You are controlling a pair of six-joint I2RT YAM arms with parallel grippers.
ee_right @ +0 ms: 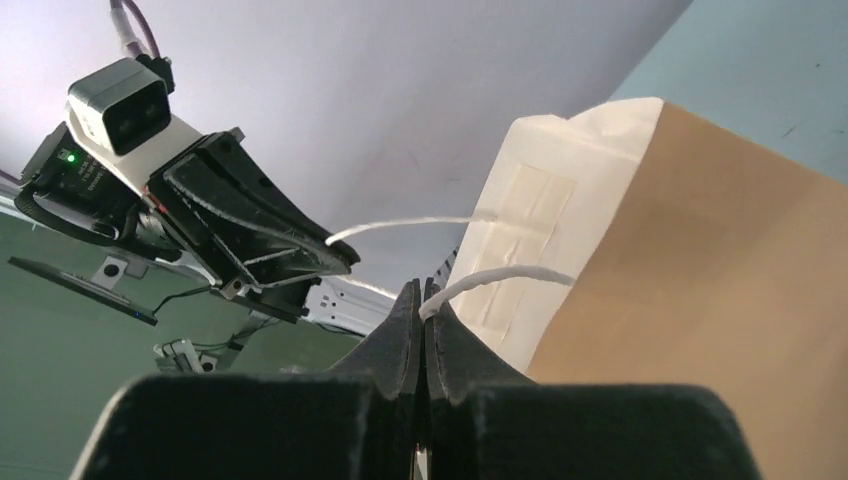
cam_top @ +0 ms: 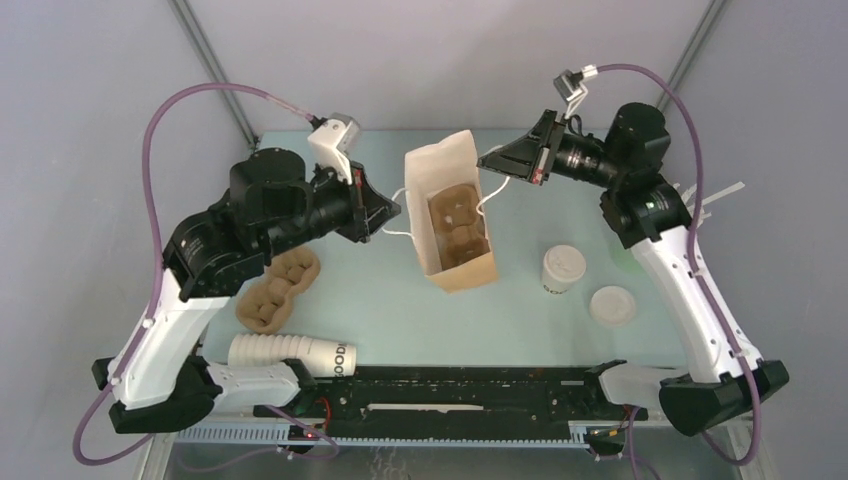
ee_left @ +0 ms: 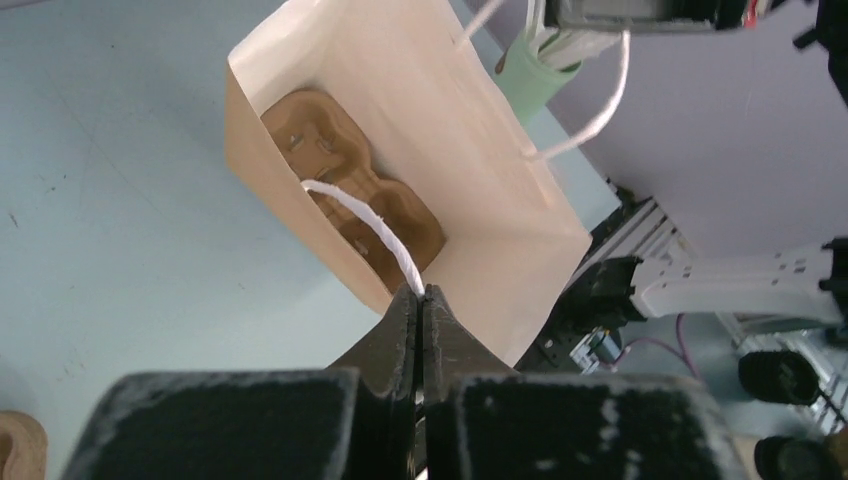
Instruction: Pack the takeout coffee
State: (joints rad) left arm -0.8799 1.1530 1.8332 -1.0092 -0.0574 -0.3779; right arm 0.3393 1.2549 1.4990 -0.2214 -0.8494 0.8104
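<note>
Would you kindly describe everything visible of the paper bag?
The paper bag is tan outside and cream inside, standing open on the table. A brown pulp cup carrier lies at its bottom. Its white cord handles stretch outward: the left gripper is shut on one, the right gripper on the other.

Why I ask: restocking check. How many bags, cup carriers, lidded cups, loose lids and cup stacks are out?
Paper bag: 1
Cup carriers: 2 (carrier in bag, carrier on table)
Lidded cup: 1
Loose lid: 1
Cup stack: 1
Total: 6

Table (cam_top: 380, 300) bears bag (cam_top: 466, 270), lidded cup (cam_top: 563, 270), loose lid (cam_top: 612, 305), cup stack (cam_top: 290, 353), carrier (cam_top: 280, 288).
</note>
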